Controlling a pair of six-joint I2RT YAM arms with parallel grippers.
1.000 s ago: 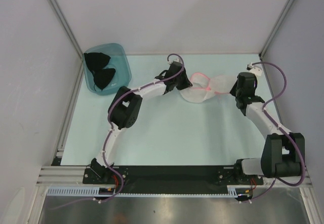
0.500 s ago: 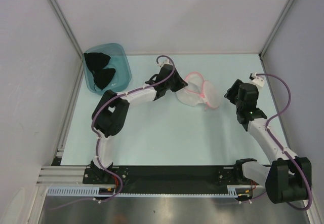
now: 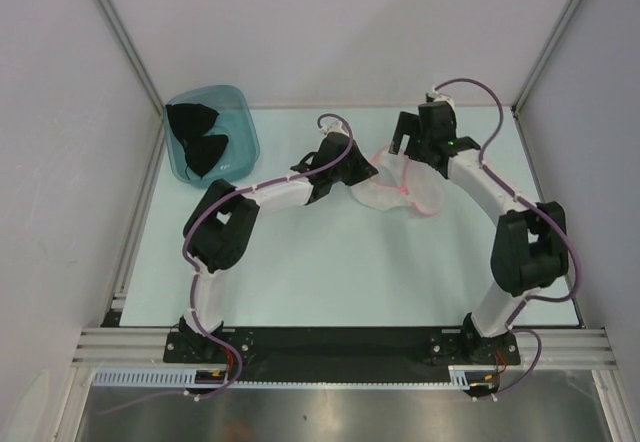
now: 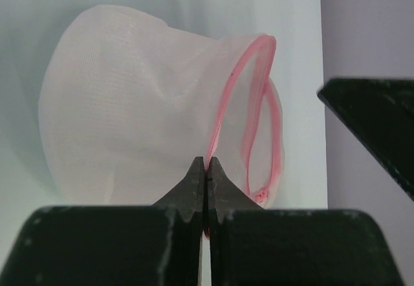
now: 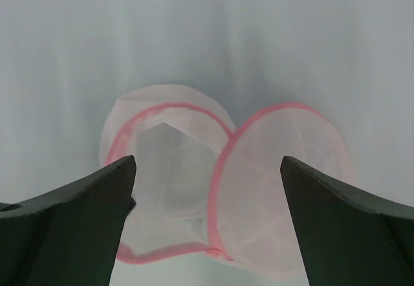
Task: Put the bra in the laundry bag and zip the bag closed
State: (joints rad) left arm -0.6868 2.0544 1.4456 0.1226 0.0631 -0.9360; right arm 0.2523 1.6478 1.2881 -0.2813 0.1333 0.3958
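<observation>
Both arms [image 3: 275,192] [image 3: 480,177] outstretched; left end effector [image 4: 206,169] pinches laundry bag [image 4: 123,105].

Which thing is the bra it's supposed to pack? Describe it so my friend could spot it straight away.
At the far left corner of the pale green table sits a teal see-through plastic tub. Inside it lies the black fabric bra, crumpled into two pointed cups. It is dark and soft, unlike the white mesh pouch with pink trim further right.
</observation>
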